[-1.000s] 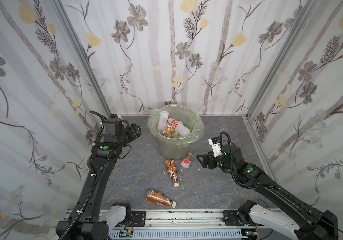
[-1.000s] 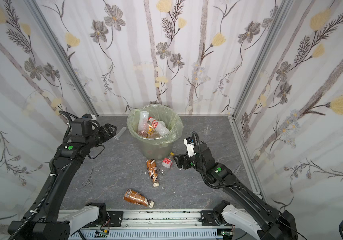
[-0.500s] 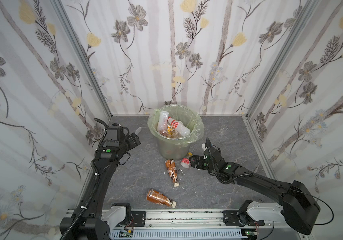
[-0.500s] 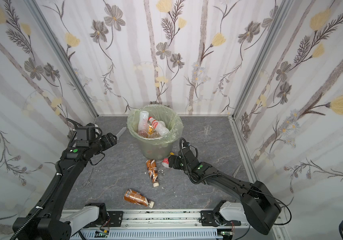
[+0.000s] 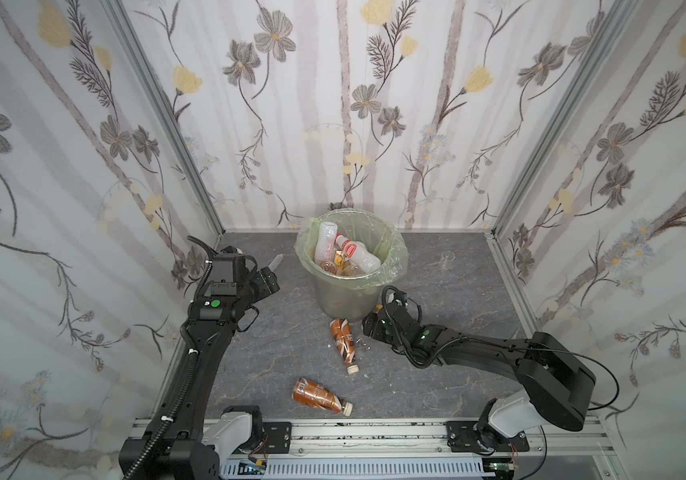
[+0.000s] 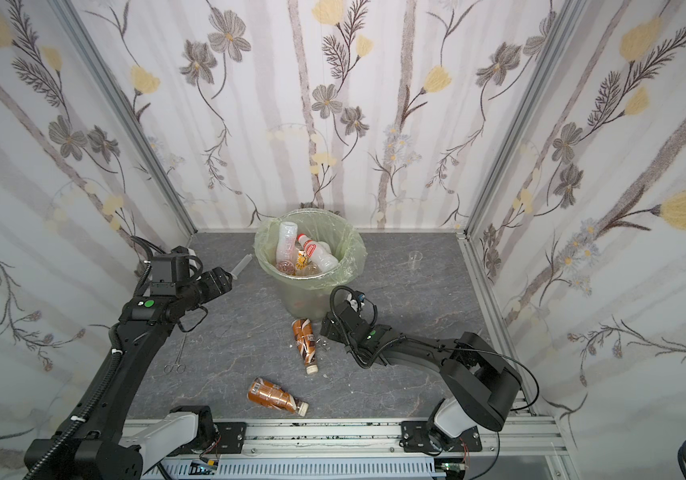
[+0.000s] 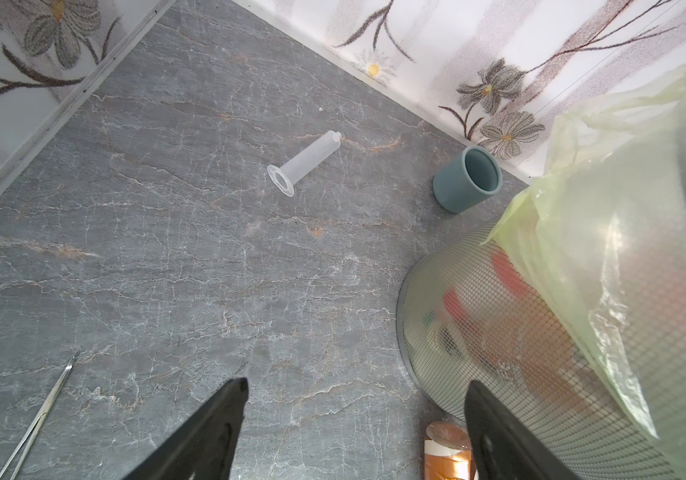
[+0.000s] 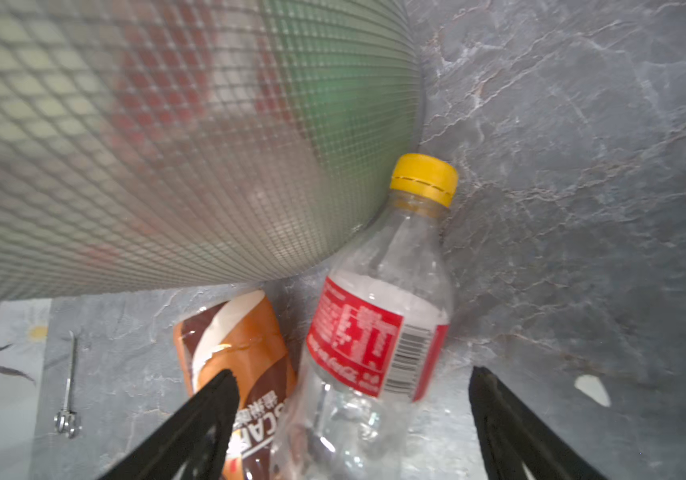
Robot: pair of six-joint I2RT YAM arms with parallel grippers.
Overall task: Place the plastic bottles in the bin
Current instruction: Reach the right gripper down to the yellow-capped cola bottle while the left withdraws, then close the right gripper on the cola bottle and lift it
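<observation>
The bin (image 5: 391,266) (image 6: 349,257), lined with a pale green bag, stands at the back middle with several plastic bottles inside. A clear bottle (image 8: 378,332) with a yellow cap and red label lies against the bin's base. My right gripper (image 8: 353,386) (image 5: 368,328) is low over it, open, one finger on each side and neither touching it. Two copper-brown bottles lie on the floor: one (image 5: 343,345) (image 8: 241,349) beside the clear bottle, another (image 5: 320,397) nearer the front rail. My left gripper (image 7: 353,415) (image 5: 268,284) hangs open and empty, left of the bin.
A clear syringe (image 7: 306,164) (image 5: 275,262) lies left of the bin, with a blue-grey cup (image 7: 468,178) behind the bin near the back wall. Metal scissors (image 6: 177,357) lie at the left. A small clear cup (image 5: 446,259) stands at the back right. Patterned walls close in three sides.
My right gripper has dropped and slid left to the bin's base, over the clear bottle. The left gripper has sunk a little lower beside the bin.
</observation>
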